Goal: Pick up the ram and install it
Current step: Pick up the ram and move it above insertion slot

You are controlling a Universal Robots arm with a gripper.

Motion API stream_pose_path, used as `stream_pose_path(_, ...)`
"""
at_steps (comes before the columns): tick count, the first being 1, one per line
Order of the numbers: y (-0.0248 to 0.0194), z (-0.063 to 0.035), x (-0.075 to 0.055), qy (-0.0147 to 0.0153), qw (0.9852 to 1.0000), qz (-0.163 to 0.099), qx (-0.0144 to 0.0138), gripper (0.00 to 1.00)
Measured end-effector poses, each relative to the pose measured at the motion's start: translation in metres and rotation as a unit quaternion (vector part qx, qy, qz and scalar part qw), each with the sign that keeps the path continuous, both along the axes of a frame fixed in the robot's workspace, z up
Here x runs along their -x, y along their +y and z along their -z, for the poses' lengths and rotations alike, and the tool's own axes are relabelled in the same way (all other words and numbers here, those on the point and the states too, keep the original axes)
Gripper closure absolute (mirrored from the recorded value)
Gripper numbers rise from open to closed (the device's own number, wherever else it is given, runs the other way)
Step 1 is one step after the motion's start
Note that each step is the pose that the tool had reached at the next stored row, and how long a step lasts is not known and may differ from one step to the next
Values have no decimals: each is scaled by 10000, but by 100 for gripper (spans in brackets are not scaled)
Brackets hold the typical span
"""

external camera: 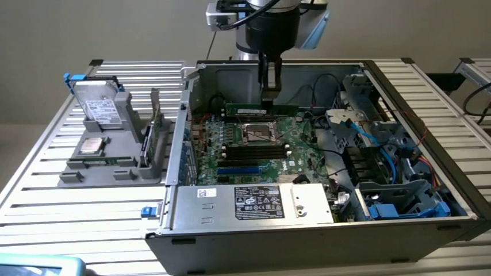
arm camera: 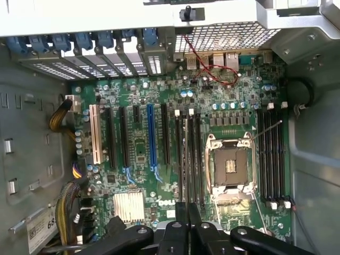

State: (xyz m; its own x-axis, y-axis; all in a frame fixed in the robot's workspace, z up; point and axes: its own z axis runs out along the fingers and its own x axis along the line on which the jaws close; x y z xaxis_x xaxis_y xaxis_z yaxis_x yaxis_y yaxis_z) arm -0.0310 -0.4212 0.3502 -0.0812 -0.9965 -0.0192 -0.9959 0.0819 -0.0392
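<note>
My gripper (external camera: 268, 99) reaches down into the open computer case and is shut on the ram (external camera: 259, 108), a long green stick held level on its edge above the far part of the motherboard (external camera: 230, 138). In the wrist view the ram (arm camera: 186, 159) runs edge-on away from the gripper (arm camera: 188, 226), lined up along the black slots (arm camera: 195, 159) just beside the CPU socket (arm camera: 229, 166). A second bank of black slots (arm camera: 271, 159) lies on the socket's other side. I cannot tell whether the stick touches a slot.
The case walls (external camera: 192, 98) surround the board. A power supply (external camera: 261, 202) sits at the near edge, with blue cables and drive bays (external camera: 383, 167) on the exterior view's right. A grey tray (external camera: 107, 167) with a silver drive (external camera: 100, 106) stands outside on the exterior view's left.
</note>
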Motion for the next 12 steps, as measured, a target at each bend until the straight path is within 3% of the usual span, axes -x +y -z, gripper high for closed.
stream_pose_path(12,-2,217,0,0,10000,0,1,88)
